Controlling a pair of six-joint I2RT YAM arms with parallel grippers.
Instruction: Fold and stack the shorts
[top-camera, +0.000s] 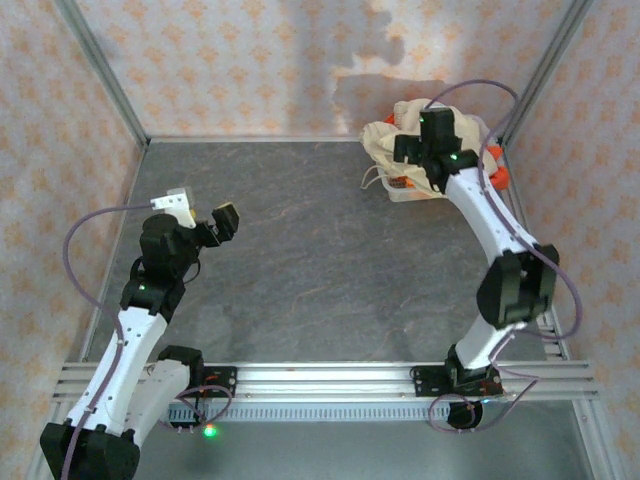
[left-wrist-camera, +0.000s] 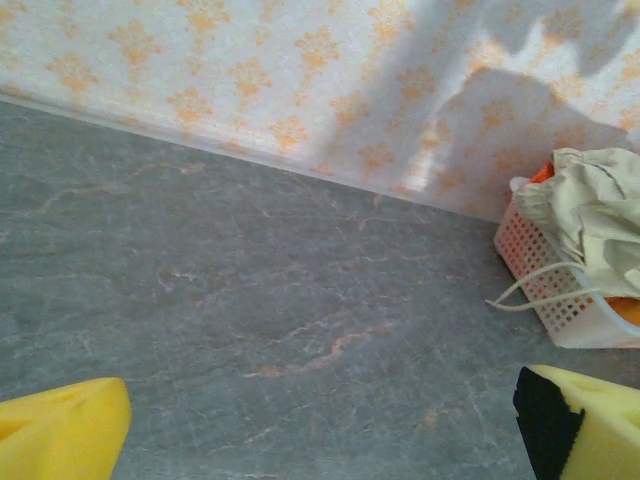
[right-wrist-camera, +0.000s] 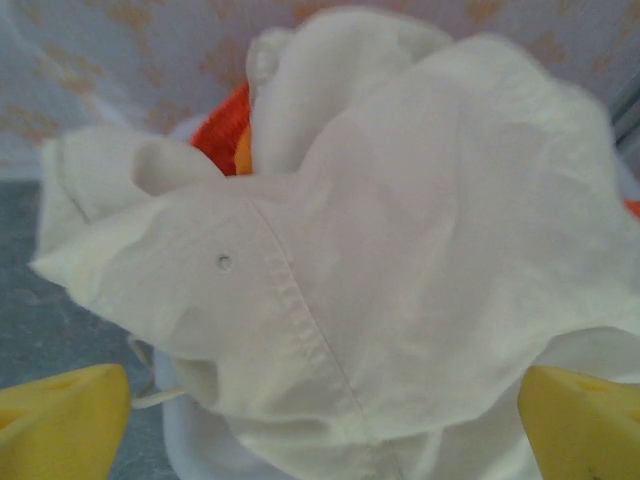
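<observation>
Hovering just above the beige shorts (right-wrist-camera: 400, 250), my right pincer (right-wrist-camera: 320, 425) is spread wide and empty. They lie crumpled atop an orange pair (right-wrist-camera: 222, 135) in the white basket (left-wrist-camera: 560, 300) at the far right corner of the worktop (top-camera: 300, 240). I expect light, limp cloth that bunches and drapes, so I'd pinch the stitched seam (right-wrist-camera: 300, 300) by the eyelet (right-wrist-camera: 222, 262), minding the drawstring (left-wrist-camera: 520, 284) on the mesh. My left pincer (left-wrist-camera: 320, 420), also spread, hangs well apart over bare worktop.
</observation>
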